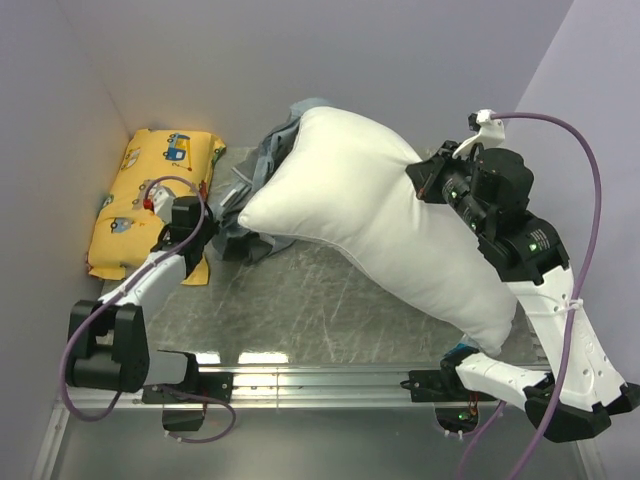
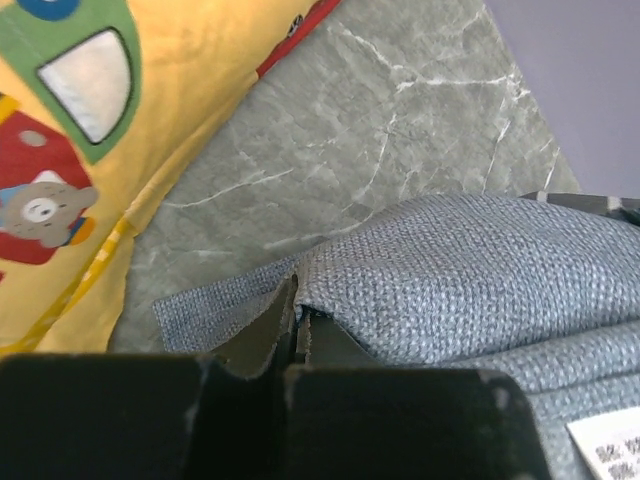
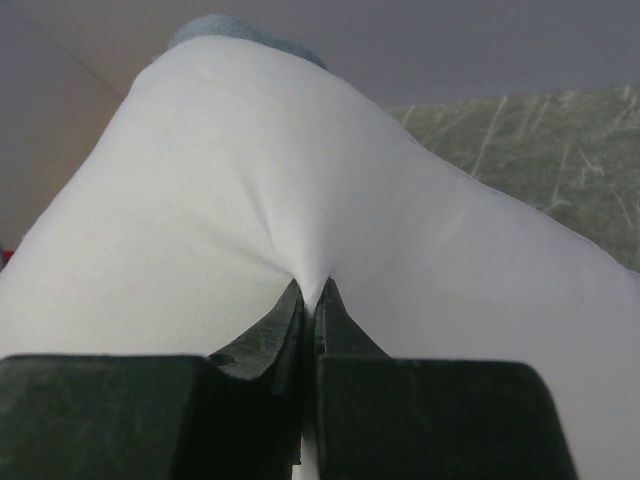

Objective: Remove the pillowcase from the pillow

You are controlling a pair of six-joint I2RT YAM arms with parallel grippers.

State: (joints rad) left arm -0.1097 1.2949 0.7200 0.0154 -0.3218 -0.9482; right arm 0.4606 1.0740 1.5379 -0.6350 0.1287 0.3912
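Observation:
The big white pillow (image 1: 380, 220) is held up over the table's middle, almost wholly bare. The grey pillowcase (image 1: 252, 190) is bunched at its far left end, over its top corner. My left gripper (image 1: 207, 225) is shut on a fold of the pillowcase; the left wrist view shows the blue-grey weave (image 2: 450, 280) pinched between the jaws (image 2: 297, 305). My right gripper (image 1: 420, 180) is shut on a pinch of the pillow's right side, seen in the right wrist view (image 3: 313, 288) with white fabric (image 3: 250, 180) puckered at the tips.
A smaller yellow pillow with cartoon cars (image 1: 150, 200) lies at the far left against the wall, close to my left gripper, also in the left wrist view (image 2: 90, 140). Grey walls close the left and back. The marbled tabletop (image 1: 300, 300) shows in front.

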